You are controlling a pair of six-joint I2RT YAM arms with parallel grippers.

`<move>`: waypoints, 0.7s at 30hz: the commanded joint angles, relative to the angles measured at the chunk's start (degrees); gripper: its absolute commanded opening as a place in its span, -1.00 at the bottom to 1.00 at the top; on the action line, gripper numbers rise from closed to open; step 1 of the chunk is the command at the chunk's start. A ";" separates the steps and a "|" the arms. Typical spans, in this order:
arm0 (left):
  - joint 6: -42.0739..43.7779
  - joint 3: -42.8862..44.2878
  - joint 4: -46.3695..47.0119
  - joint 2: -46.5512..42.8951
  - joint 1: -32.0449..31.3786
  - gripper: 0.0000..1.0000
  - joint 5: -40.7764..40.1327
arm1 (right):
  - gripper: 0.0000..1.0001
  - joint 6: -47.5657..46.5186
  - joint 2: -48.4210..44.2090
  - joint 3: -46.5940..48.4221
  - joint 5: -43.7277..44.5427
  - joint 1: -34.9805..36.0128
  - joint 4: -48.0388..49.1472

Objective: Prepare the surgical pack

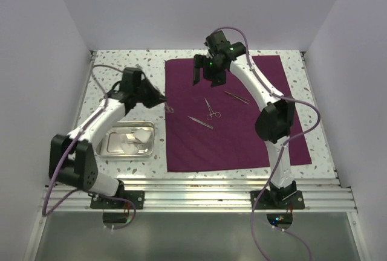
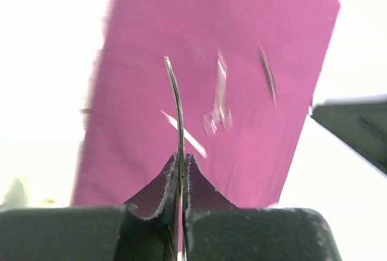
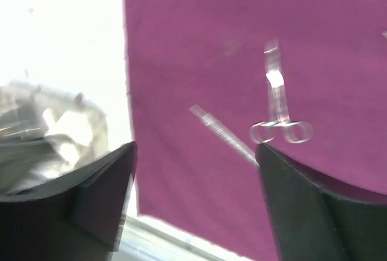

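My left gripper (image 1: 162,103) has its fingers pressed tight on a thin curved silver tool (image 2: 175,110), and I hold it just over the left edge of the purple cloth (image 1: 236,146) (from above I think I see little rings by my fingertips, but they are too small to be sure). My right gripper (image 1: 208,75) hangs over the far part of the cloth with its fingers (image 3: 103,194) spread wide and nothing between them. On the cloth lie the scissors (image 1: 211,111) with round handles, a scalpel (image 1: 199,122) near them, and the tweezers a bit farther back. The steel tray (image 1: 127,153) sits on the table left of the cloth, with white gauze (image 1: 138,134) in it. What could go wrong? The tool is thin and smooth and I pinch only a small part of it, so it could twist or slip out if I swing fast. If it drops here, it may land on the bare table and not on the cloth. If I set it down too close to the scissors, it could knock them or land on top. If I go too low, its far end could catch the cloth and drag it, and then everything on it would slide. My two arms are both near the cloth, so they could bump if both move in at once
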 commanded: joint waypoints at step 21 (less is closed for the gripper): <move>-17.18 -20.35 -19.16 -14.54 18.27 -0.92 -11.36 | 0.79 -22.86 5.86 -9.94 18.49 -9.81 13.10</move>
